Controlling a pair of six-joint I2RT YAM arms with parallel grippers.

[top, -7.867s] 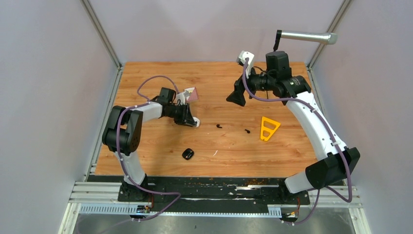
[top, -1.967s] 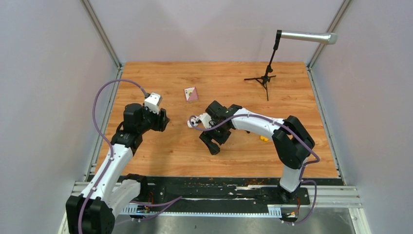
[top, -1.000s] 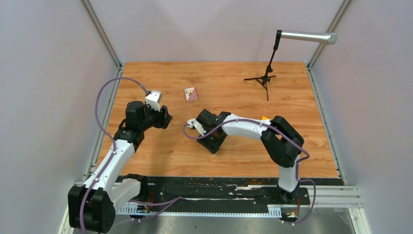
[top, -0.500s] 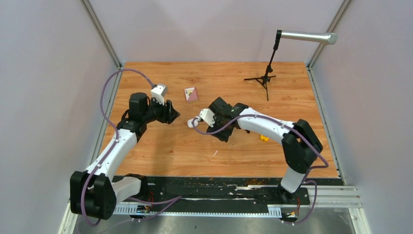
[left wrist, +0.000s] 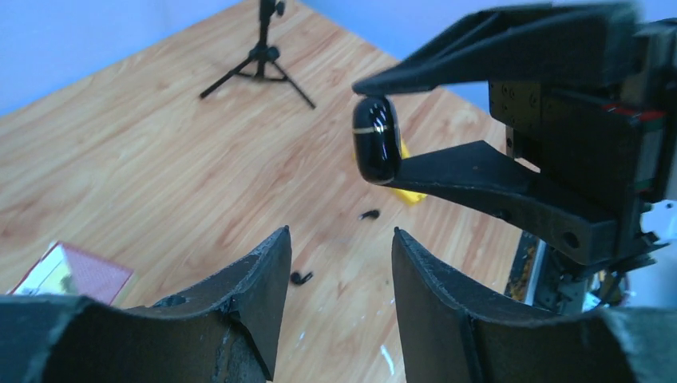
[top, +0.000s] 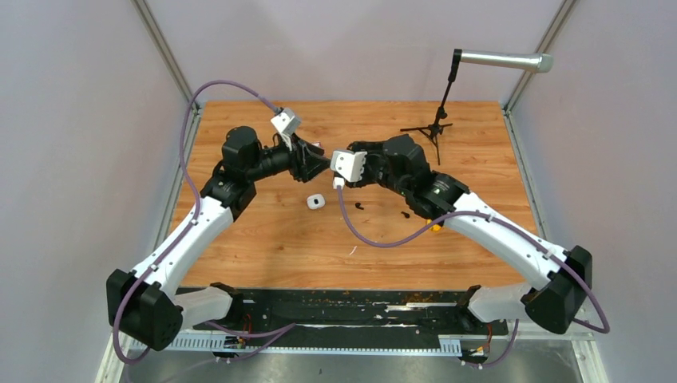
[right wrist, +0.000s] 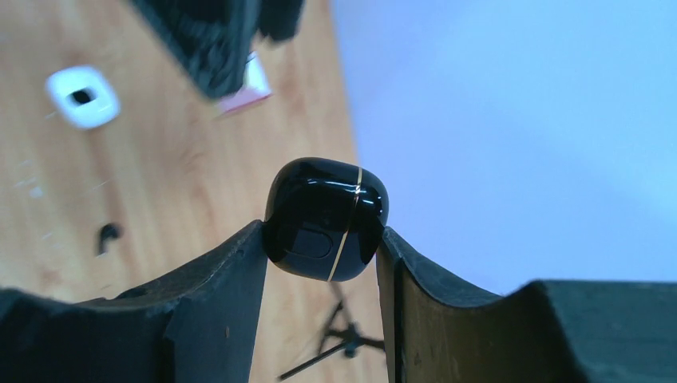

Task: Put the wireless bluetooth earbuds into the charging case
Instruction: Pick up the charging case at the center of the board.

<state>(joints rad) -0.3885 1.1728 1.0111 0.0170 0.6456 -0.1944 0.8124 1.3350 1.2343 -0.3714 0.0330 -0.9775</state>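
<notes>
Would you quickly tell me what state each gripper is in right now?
Left gripper: open, holding nothing.
Right gripper: closed on the black charging case.

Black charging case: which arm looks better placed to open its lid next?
Left, probably. The right fingers are shut on the black charging case, holding it in the air, so that arm is occupied. The left fingers are open, empty and pointed at the case.
</notes>
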